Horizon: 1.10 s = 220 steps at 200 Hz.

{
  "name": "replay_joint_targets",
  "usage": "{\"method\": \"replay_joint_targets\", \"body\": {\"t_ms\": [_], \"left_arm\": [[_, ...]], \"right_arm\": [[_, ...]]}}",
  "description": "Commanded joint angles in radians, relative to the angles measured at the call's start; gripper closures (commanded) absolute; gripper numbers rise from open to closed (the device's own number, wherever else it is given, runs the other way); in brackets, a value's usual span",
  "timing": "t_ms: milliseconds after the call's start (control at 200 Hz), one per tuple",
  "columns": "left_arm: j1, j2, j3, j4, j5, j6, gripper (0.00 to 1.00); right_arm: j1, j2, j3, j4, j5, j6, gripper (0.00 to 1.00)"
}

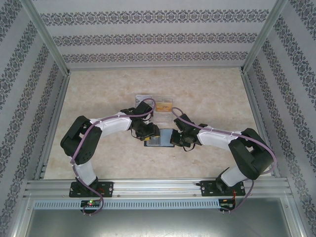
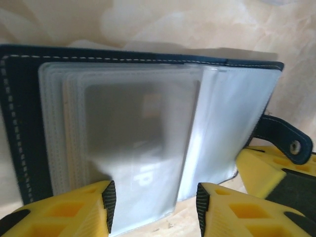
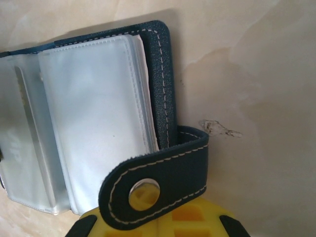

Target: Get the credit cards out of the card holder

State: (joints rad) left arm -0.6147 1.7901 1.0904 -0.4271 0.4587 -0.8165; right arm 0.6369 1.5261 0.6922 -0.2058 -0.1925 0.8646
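Though the card holder's (image 3: pixel 161 74) tab (image 3: pixel 163 180) hides right hand's (image 3: pixel 163 230) opening, left hand (image 2: pixel 155 207) is half open.

Left arm (image 1: pixel 111 123): white link shells, black joint housings, grey-purple cable run along outside. Right arm (image 1: pixel 215 138): same build, same cable. Black base plates (image 1: pixel 91 189), small green and red lights by cable ends. Left claw (image 2: pixel 153 197): yellow moulded plastic fingers (image 2: pixel 74 212), square recesses on top, black ribbed inner pads (image 2: pixel 109 202). Right claw (image 3: pixel 158 222): same yellow, black-edged.
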Motion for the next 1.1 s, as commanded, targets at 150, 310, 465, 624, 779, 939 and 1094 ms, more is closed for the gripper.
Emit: {"method": "replay_joint_targets", "body": {"t_ms": [150,310,465,624,779,939,1094], "left_arm": [[0.001,-0.022,-0.005,-0.096,-0.060,0.036,0.46],[0.000,0.010,-0.002,-0.053,-0.011,0.027,0.46],[-0.014,0.041,0.017,-0.017,0.038,0.025,0.54],[-0.020,0.055,0.030,-0.019,0.036,0.028,0.63],[-0.020,0.055,0.026,-0.022,0.026,0.029,0.69],[-0.020,0.055,0.017,-0.022,0.014,0.026,0.72],[-0.020,0.059,0.017,-0.022,0.017,0.025,0.75]], "right_arm": [[0.000,0.026,0.008,-0.055,0.025,-0.012,1.00],[0.002,0.036,0.010,-0.054,0.022,-0.013,1.00],[0.004,0.031,0.009,-0.045,0.012,-0.022,0.99],[0.007,-0.021,0.033,-0.055,0.003,-0.042,0.96],[0.022,-0.061,0.078,-0.104,0.014,-0.069,0.92],[0.055,-0.051,0.114,-0.136,0.033,-0.083,0.87],[0.086,-0.004,0.153,-0.155,0.043,-0.090,0.81]]}}
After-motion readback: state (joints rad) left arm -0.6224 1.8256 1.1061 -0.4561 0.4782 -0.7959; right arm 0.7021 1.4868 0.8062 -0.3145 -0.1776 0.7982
